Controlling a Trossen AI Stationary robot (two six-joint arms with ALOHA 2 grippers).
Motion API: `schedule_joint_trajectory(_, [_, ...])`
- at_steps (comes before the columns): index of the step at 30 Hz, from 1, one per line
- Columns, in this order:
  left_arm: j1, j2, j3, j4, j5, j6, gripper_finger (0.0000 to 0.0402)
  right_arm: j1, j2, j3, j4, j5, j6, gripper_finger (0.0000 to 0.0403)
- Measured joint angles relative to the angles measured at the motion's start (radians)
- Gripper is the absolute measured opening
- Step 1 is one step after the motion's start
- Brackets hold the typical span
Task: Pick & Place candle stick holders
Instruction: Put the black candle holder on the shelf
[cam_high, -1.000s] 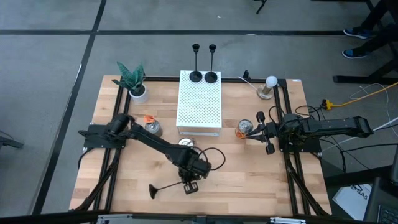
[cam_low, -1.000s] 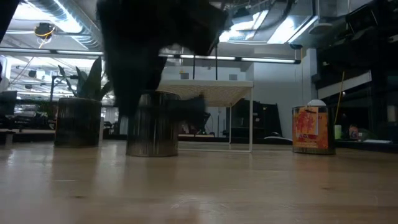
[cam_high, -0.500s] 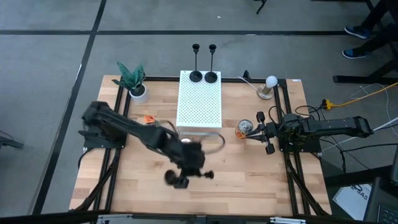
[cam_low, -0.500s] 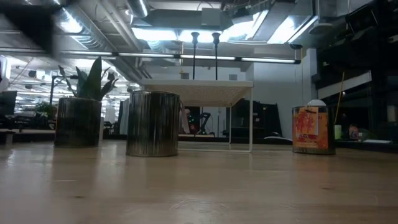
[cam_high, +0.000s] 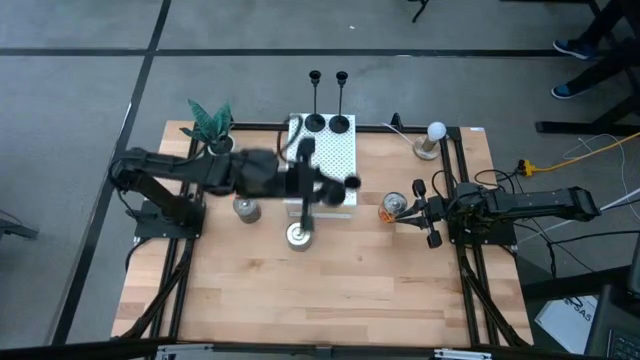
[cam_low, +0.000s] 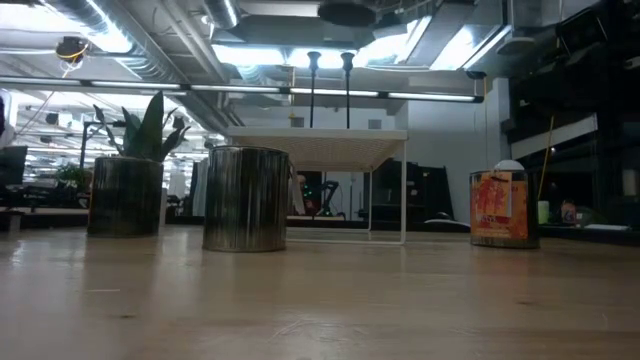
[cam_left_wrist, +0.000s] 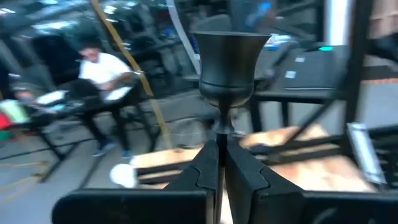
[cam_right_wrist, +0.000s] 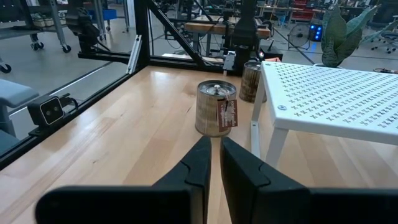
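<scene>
My left gripper (cam_left_wrist: 217, 163) is clamped shut on a slim black metal candlestick holder (cam_left_wrist: 227, 68), its two dark fingers (cam_left_wrist: 202, 171) pressed against the thin stem just below the small cup top. In the overhead view, near the centre of the frame, this arm reaches in from the left, with the left gripper (cam_high: 303, 178) over the front edge of the white perforated metal stand (cam_high: 335, 155). The held candlestick (cam_high: 305, 190) is blurred there, so I cannot tell its exact tilt; a dark round shape shows just right of the gripper.

Two more black candlestick holders (cam_high: 327, 100) stand upright side by side on the far edge of the white stand, upper centre of the overhead frame. From table height they show as two thin stems (cam_low: 329, 88) rising above the stand's top.

My right gripper (cam_right_wrist: 215, 163) rests at the right side of the table with its fingers nearly together, holding nothing. It points at a short silver tin with an orange tag (cam_right_wrist: 216, 107), which stands a little apart from it, beside the stand's leg.

A small potted plant with green leaves (cam_high: 213, 130) sits at the upper left of the wooden table (cam_high: 400, 290).
</scene>
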Motion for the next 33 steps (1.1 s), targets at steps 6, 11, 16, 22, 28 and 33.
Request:
schedule_joint_trajectory(6, [0.173,0.003,0.000,0.057,0.041,0.007,0.0008,0.000,0.000,0.000,0.000,0.000,0.000,0.0039])
schedule_joint_trajectory(11, [0.276,0.004,0.000,0.115,0.173,-0.042,0.0008,0.000,0.000,0.000,0.000,0.000,0.000,0.0039])
schedule_joint_trajectory(16, [0.332,0.004,0.000,0.171,0.183,-0.045,0.0008,0.000,0.000,0.000,0.000,0.000,0.000,0.0039])
schedule_joint_trajectory(22, [0.367,0.031,0.000,0.203,0.162,-0.075,0.0008,0.000,0.000,0.000,0.000,0.000,0.000,0.0039])
schedule_joint_trajectory(28, [0.369,0.104,-0.001,0.188,0.051,-0.074,0.0008,0.000,0.000,0.000,0.000,0.000,0.000,0.0039])
schedule_joint_trajectory(33, [0.370,0.156,-0.008,0.174,-0.058,-0.056,0.0008,0.000,0.000,0.000,0.000,0.000,0.000,0.0039])
